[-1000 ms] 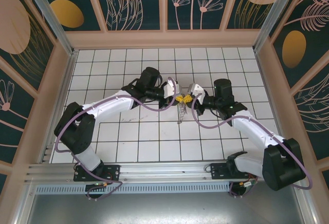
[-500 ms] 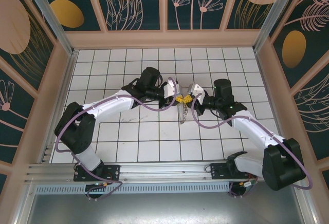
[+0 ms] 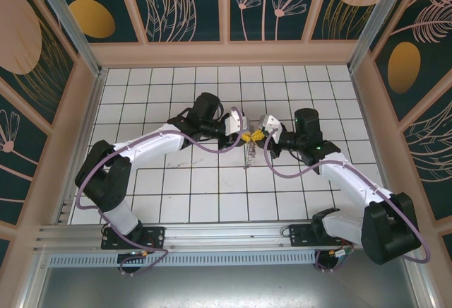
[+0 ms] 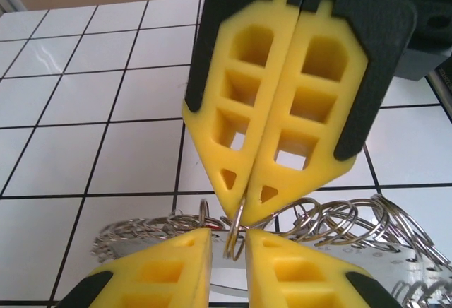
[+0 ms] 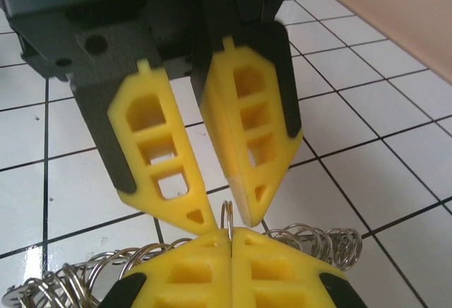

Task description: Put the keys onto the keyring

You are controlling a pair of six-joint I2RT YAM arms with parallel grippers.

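Over the middle of the tiled floor my two grippers meet tip to tip. My right gripper point(image 3: 258, 136) point(image 5: 232, 234) is shut on a small silver split ring point(image 5: 227, 212) point(image 4: 235, 241) that stands upright. My left gripper point(image 3: 245, 136) point(image 4: 227, 236) is open a little, one yellow finger on each side of that ring with a gap left. The keyring's silver bunch point(image 3: 248, 155) hangs below the fingertips and spreads as a row of silver loops point(image 4: 339, 222). The keys themselves are hidden.
The white tiled floor point(image 3: 198, 195) stretches round the arms. Wooden walls point(image 3: 226, 54) close it at the back and both sides. An aluminium rail point(image 3: 212, 234) with the arm bases runs along the near edge.
The hanging silver bunch has swung slightly under the fingertips. Both arms stay almost where they were, and the right gripper keeps its pinch on the ring.
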